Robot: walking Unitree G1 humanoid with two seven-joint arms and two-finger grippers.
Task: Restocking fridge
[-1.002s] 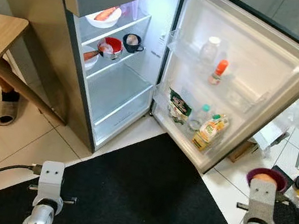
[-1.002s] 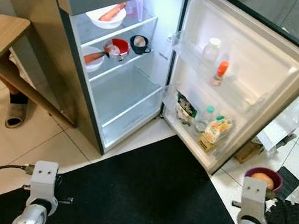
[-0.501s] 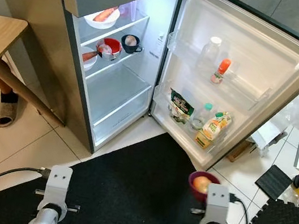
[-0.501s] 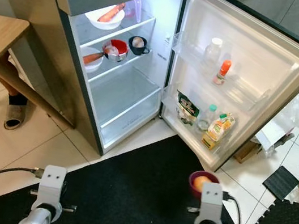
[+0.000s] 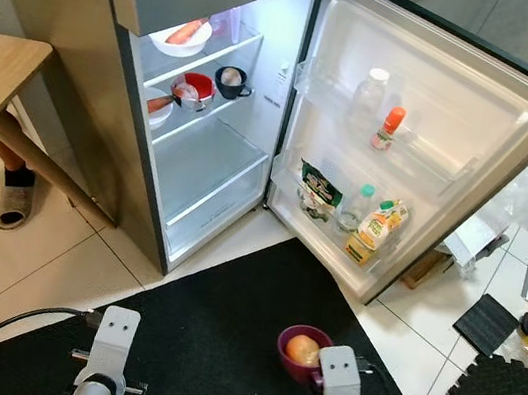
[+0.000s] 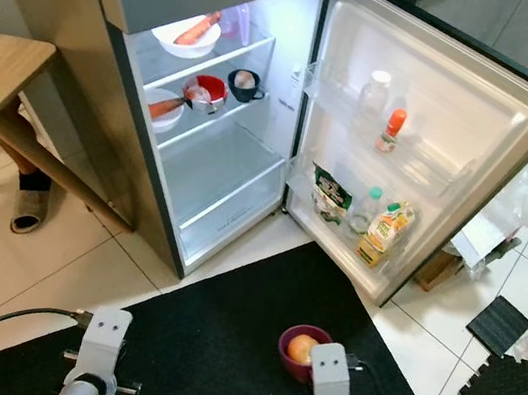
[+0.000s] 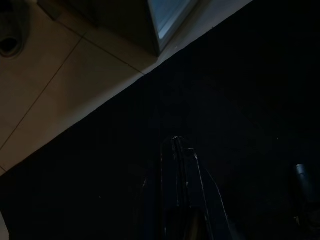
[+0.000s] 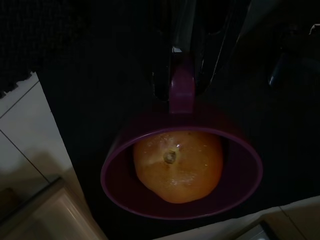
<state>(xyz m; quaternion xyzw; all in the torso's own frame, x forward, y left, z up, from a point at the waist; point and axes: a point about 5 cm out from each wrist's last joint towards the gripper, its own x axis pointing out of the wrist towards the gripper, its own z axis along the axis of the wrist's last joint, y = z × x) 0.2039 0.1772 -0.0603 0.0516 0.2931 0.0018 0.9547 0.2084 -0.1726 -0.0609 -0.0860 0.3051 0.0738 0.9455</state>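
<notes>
Where a second ago my right claw [image 5: 318,369] hung far out to the right over the white floor tiles [image 5: 29,270], it's now swung in low over the black floor mat [image 5: 221,332], centred before the open fridge [image 5: 211,148]. I've got it clamped on the handle of the small round purple cup [image 8: 182,172], which holds an orange fruit [image 8: 178,165] and sits just ahead of the fingers [image 8: 186,30]. The fridge's lit glass shelves [image 5: 207,142] are well ahead and to the left of the claw, the door racks [image 5: 340,231] straight ahead. My left claw [image 7: 176,165] hangs idle over the mat, fingers pressed together, and has edged inward slightly.
</notes>
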